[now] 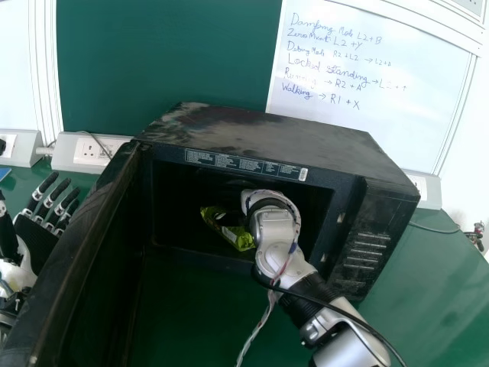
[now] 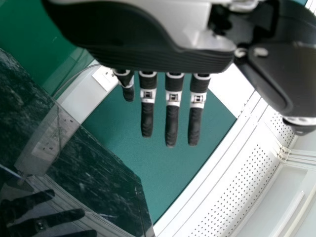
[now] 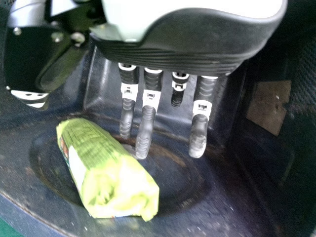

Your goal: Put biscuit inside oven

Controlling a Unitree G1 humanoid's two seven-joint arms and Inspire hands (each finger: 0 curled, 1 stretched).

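Me: My right forearm (image 1: 348,344) lies closest, slanting into the oven (image 1: 252,130) behind my right hand (image 3: 187,47). I take it that the reach is there to set the biscuit packet (image 3: 103,168) inside.

Friend: Are you gripping it?

Me: No. My fingers (image 3: 144,128) are straight and loose, with nothing in their grasp. The packet lies on its side on the oven floor (image 3: 217,207), just beside my fingers, toward my thumb (image 3: 32,64). Whether a fingertip brushes it, I can't tell.

Friend: Why leave the hand like that?

Me: Straight fingers should slip out without dragging the wrapper along (it looks slippery enough to follow me). The floor bears the packet, so it needs no support from me. I judge the placing done; backing out comes next.

Friend: And your left hand (image 1: 47,218)?

Me: Unclenched and empty, by the outer side of the open door (image 1: 84,252). That's a handy spot for swinging it shut, I'd guess, once my right arm is clear.
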